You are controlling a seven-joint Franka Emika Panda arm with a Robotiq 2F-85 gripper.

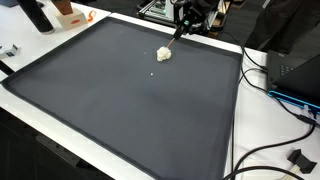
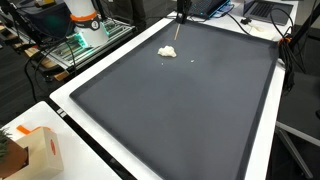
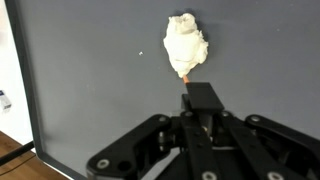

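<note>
The gripper [image 3: 200,112] hangs over the far side of a big dark mat [image 1: 120,110], and its jaws look drawn together on a thin tan stick [image 1: 177,37]. In the wrist view the fingers converge on the stick's light brown shaft with no gap showing between them.

The stick slants down so that its brownish tip hangs in the air short of a white lump [image 3: 186,45], which looks soft and crumpled. The lump lies on the mat well towards the far edge, clear of the raised rim, as both exterior views show. A tiny white crumb [image 3: 140,54] sits just beside it on the bare mat.

The mat covers most of a white table [image 1: 240,130]. Black cables [image 1: 285,95] trail along the right side, and in an exterior view a cardboard box [image 2: 40,150] stands at the near left corner, well apart from the arm.

From where I stand, any contact would be fragile:
- **Tearing:** the lump seems light and loose, so a firm push could break it up and shed more crumbs.
- **Sliding:** a push off its middle could send it skidding away across the smooth mat.
- **Scraping:** a stick pressed down too steeply could dig into the mat, or twist in the jaws.
- **Sticking:** the lump may cling to the tip and come up with it.
</note>
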